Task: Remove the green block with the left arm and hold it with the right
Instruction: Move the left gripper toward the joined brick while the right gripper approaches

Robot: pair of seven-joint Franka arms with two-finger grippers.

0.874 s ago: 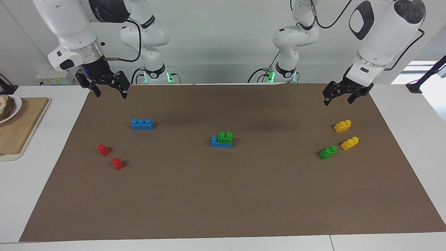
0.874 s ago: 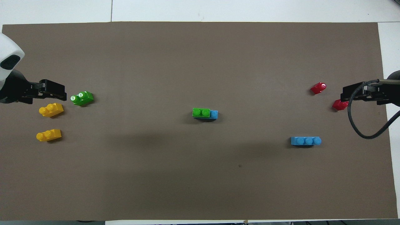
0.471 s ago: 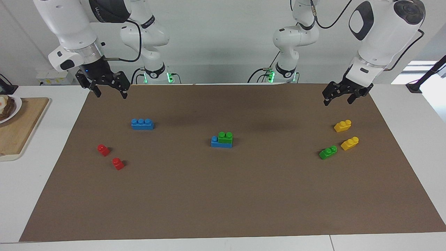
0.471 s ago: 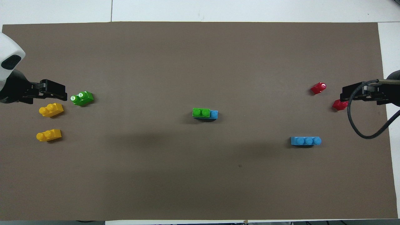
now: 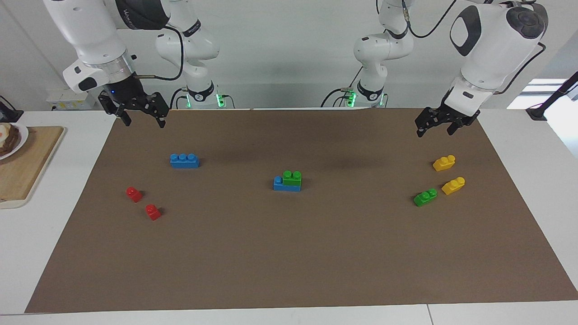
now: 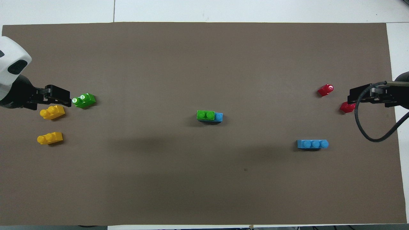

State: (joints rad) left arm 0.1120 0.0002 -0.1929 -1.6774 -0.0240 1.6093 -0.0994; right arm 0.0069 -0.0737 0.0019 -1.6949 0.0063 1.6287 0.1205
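The green block (image 5: 292, 178) (image 6: 205, 114), short with two studs, sits on a blue brick (image 5: 286, 186) (image 6: 218, 117) in the middle of the brown mat, covering all but one blue stud. My left gripper (image 5: 435, 131) (image 6: 65, 97) hangs open and empty above the mat at the left arm's end, well away from the block. At the right arm's end my right gripper (image 5: 143, 122) (image 6: 353, 97) is also up in the air, open and empty.
A green piece (image 5: 425, 197) and two yellow pieces (image 5: 444, 163) (image 5: 453, 185) lie at the left arm's end. A loose blue three-stud brick (image 5: 184, 160) and two red blocks (image 5: 134, 194) (image 5: 153, 211) lie at the right arm's end. A wooden board (image 5: 22, 167) sits off the mat.
My left gripper has drifted a little toward the middle of the table. The right arm and all the blocks are where they were.
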